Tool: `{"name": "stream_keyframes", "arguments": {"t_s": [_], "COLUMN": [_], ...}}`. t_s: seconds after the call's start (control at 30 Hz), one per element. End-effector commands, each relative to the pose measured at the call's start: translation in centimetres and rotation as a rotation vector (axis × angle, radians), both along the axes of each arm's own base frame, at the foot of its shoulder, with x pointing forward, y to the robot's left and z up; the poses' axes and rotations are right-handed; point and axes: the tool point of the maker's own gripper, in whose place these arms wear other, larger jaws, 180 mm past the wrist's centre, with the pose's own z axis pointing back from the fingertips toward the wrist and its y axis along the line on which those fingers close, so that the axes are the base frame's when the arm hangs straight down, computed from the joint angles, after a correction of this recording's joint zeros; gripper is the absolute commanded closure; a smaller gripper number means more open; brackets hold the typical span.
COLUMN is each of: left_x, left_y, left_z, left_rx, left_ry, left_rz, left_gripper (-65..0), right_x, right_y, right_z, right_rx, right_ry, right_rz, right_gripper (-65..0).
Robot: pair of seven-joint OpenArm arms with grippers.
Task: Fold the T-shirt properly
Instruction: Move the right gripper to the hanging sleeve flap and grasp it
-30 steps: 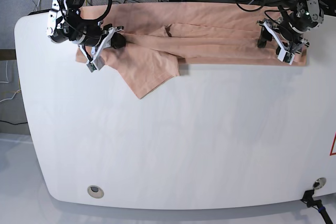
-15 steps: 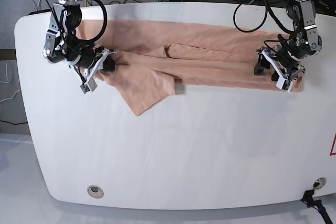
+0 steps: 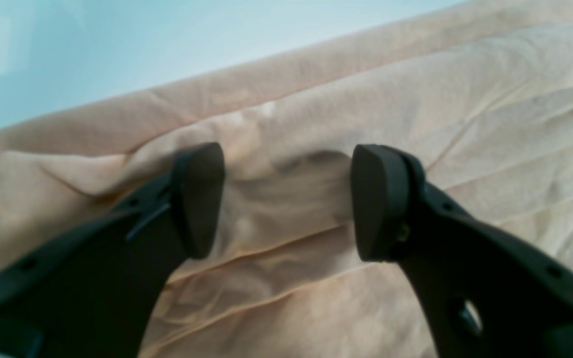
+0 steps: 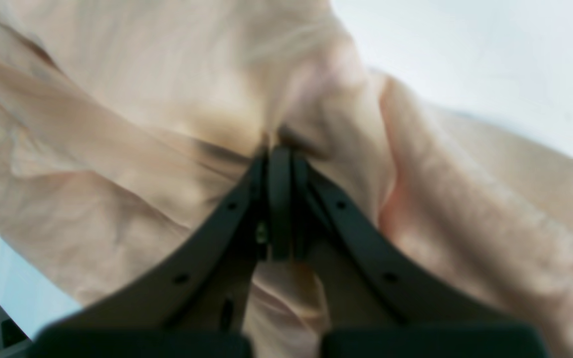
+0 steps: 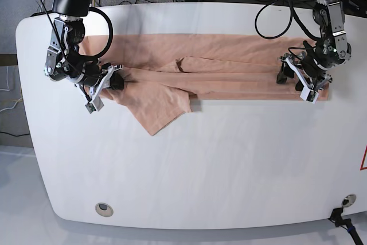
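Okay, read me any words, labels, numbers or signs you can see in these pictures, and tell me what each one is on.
No readable text in any view.
The T-shirt shows plain fabric, with no print or label visible.
At the table's right edge there is a piece of a red triangular sign, cut off by the frame; nothing on it can be read.
The left gripper and right gripper carry no markings.

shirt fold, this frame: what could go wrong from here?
1. The left gripper is open over the T-shirt, while the right gripper is shut on a bunch of cloth. A pull from that side alone could skew the shirt.
2. A loose flap hangs out toward the table front; it may get folded in crooked.
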Motion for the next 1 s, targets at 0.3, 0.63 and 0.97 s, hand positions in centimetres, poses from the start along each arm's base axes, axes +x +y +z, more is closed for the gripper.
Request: {"name": "stream_keyframes", "arguments": {"t_s": [0.3, 0.63, 0.97], "left_x": [2.1, 3.7, 3.3], "left_y": [0.5, -0.6, -0.3], "left_z": [2.5, 7.0, 8.1], "left_rx": [0.038, 0.082, 0.129], "left_ry": [-0.063, -0.194, -0.197], "left_rz": [-0.011, -0.057, -0.078], "left_gripper": [-37.0, -37.0, -37.0], "right_x": [5.1, 11.0, 13.9], "right_y": [0.2, 0.6, 4.2], "right_z": [7.3, 7.8, 5.4], "right_rx": [-0.074, 0.044, 0.141], "right_ry": [-0.224, -0.229, -0.203], "right_rz": [0.025, -0.042, -0.028], "right_gripper": [-21.8, -22.1, -21.8]}}
